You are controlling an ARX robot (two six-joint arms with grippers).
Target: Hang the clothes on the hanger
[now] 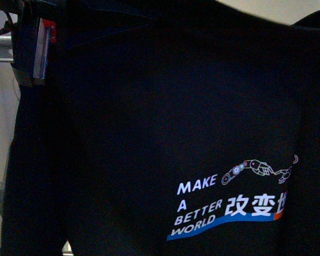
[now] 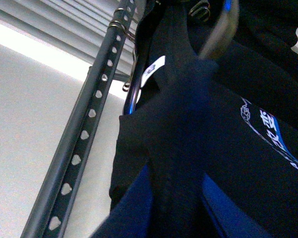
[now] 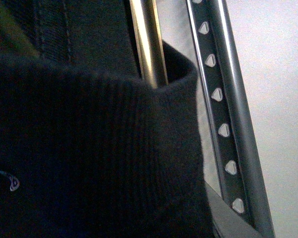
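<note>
The shirt (image 1: 149, 133) hangs broad and flat on your side of the rail (image 2: 84, 134), with its printed front turned away from the rail. A shiny coat hanger (image 2: 219, 29) shows at its neck, close beside the rail. The left gripper (image 2: 178, 210) also sits near the rail, with a thick fold of shirt pinched between its blue fingers (image 2: 134, 210) (as best the blurred wrist view allows). The rail's long axis runs side to side across your reach, so the hook likely has to cross it square. Both wrist views show the rail close by. The right gripper is close against the shirt, whose cloth fills much of its wrist view.
</note>
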